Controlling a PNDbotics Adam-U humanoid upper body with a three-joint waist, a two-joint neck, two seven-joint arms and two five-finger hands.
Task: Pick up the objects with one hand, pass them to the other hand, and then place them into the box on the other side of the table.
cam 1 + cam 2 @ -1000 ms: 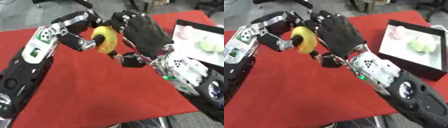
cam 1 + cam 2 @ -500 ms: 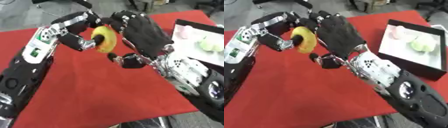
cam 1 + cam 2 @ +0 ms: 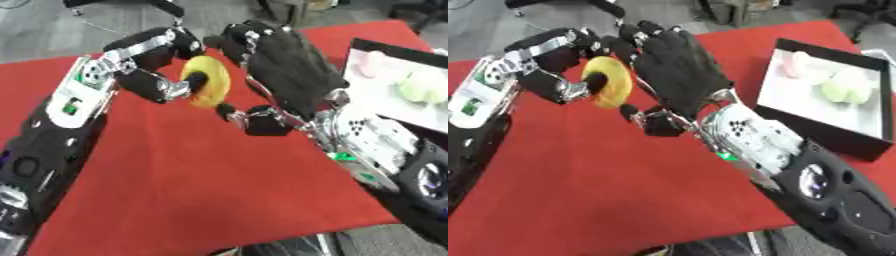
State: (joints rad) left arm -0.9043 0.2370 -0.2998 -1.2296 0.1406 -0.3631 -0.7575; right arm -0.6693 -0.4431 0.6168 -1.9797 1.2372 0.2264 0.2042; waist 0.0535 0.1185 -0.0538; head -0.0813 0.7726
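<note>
Left eye view: one yellow fruit (image 3: 206,81), held above the red desk (image 3: 201,185), grasped by the left hand (image 3: 162,60); the right hand (image 3: 284,70) lies against it, fingers straight, not yet closed. Judged mid-handover.

Right eye view: one black box (image 3: 826,92) at the right; inside, one pink item (image 3: 798,64) and one green item (image 3: 843,85). Placement of the fruit remains.

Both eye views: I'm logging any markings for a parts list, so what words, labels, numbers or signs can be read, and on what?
No text can be read in either view.
Left forearm: a white panel with small green marks, too blurred to read.
Right forearm: a pale panel with dark dots and a green light, no legible lettering.
Yellow fruit, box and red tablecloth: no print visible.
</note>
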